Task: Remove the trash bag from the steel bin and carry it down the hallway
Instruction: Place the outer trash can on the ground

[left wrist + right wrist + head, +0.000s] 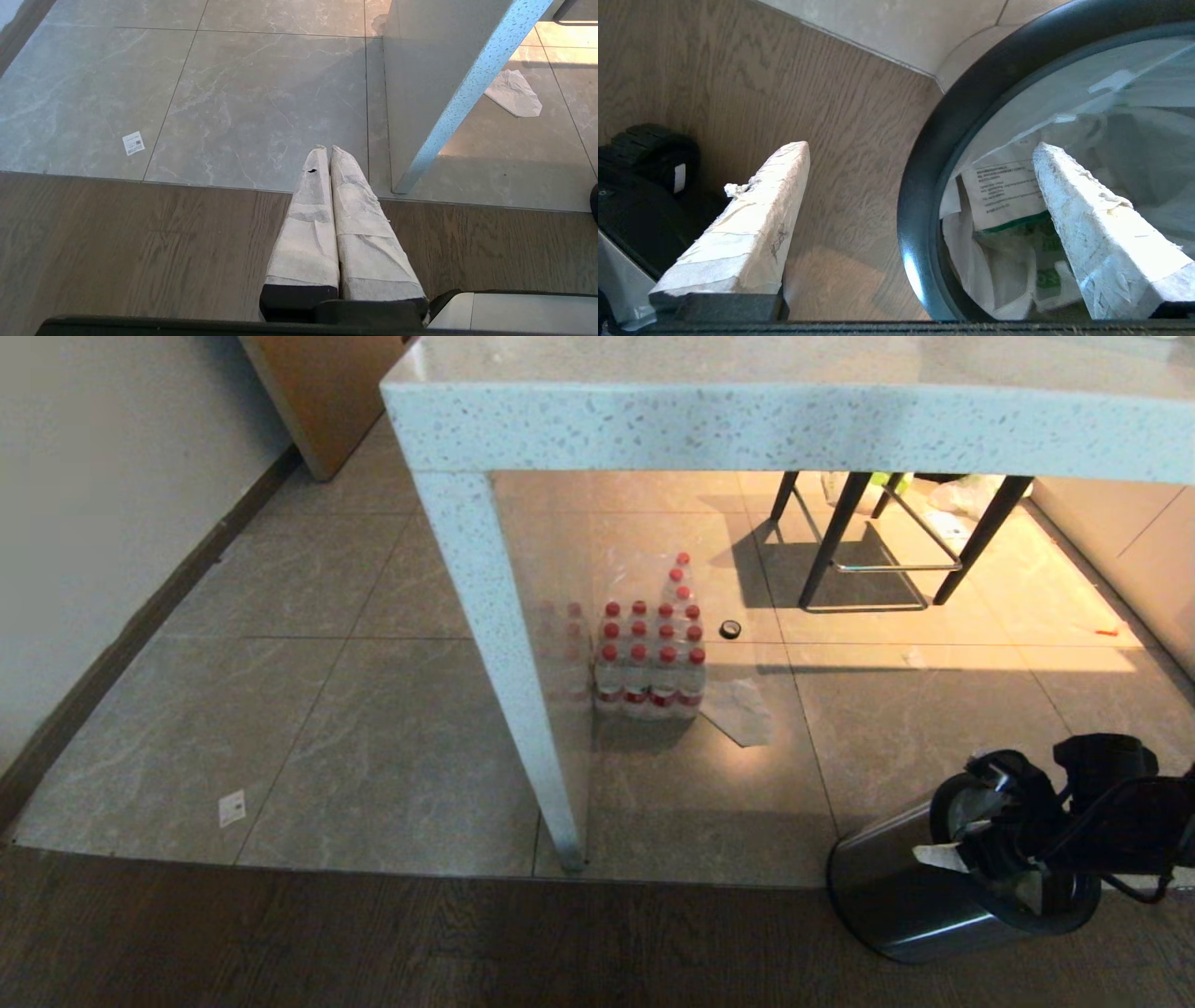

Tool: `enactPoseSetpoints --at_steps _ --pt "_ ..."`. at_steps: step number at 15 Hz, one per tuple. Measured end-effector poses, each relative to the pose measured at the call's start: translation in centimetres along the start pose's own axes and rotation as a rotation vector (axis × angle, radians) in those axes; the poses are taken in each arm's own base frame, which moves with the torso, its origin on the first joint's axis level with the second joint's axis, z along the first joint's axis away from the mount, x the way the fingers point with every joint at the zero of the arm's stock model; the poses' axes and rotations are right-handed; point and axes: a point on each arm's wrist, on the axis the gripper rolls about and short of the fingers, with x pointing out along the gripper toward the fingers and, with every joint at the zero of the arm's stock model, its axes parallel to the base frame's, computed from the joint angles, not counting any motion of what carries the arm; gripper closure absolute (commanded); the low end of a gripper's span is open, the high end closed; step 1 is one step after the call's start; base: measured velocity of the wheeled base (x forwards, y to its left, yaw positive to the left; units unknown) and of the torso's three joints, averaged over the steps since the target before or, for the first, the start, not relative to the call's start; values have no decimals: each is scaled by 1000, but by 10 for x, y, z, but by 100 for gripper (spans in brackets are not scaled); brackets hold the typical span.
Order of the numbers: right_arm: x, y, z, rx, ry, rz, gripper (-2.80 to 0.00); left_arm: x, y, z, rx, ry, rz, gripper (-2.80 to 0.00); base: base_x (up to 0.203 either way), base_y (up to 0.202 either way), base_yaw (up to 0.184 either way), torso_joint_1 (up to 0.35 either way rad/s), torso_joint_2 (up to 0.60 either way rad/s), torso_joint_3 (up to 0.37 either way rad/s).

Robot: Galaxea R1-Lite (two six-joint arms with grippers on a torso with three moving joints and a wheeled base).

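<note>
The steel bin (896,887) stands on the dark wood floor at the lower right of the head view, its black ring trim (924,186) filling the right wrist view. Inside lies the trash bag (1008,233), crumpled white plastic with green print and a block of small text. My right gripper (920,145) hangs over the bin's mouth (990,840), open wide and astride the rim. One taped finger (756,219) is outside over the floor, the other (1092,219) is inside above the bag, holding nothing. My left gripper (328,149) is parked shut above the floor.
A speckled white table (747,420) stands ahead, its leg (504,644) meeting the floor to the bin's left. Beneath it sit a pack of red-capped water bottles (651,658), a plastic sheet (742,709) and a black stool frame (878,541). A wall runs along the left.
</note>
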Motion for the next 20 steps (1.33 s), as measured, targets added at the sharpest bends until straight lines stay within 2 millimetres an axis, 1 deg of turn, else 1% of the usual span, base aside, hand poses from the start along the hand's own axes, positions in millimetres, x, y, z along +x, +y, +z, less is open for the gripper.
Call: enactPoseSetpoints --at_steps 5,9,12,15,20 --pt "27 -4 2 -19 2 19 -280 0 0 0 0 0 0 0 0 0 0 0 0 0" --pt "51 1 2 -36 21 51 -280 0 0 0 0 0 0 0 0 0 0 0 0 0" --pt "66 0 3 -48 19 61 -280 0 0 0 0 0 0 0 0 0 0 0 0 0" --pt "74 -3 5 -56 9 57 -280 0 0 0 0 0 0 0 0 0 0 0 0 0" --pt "77 -6 7 -73 -20 37 -280 0 0 0 0 0 0 0 0 0 0 0 0 0"
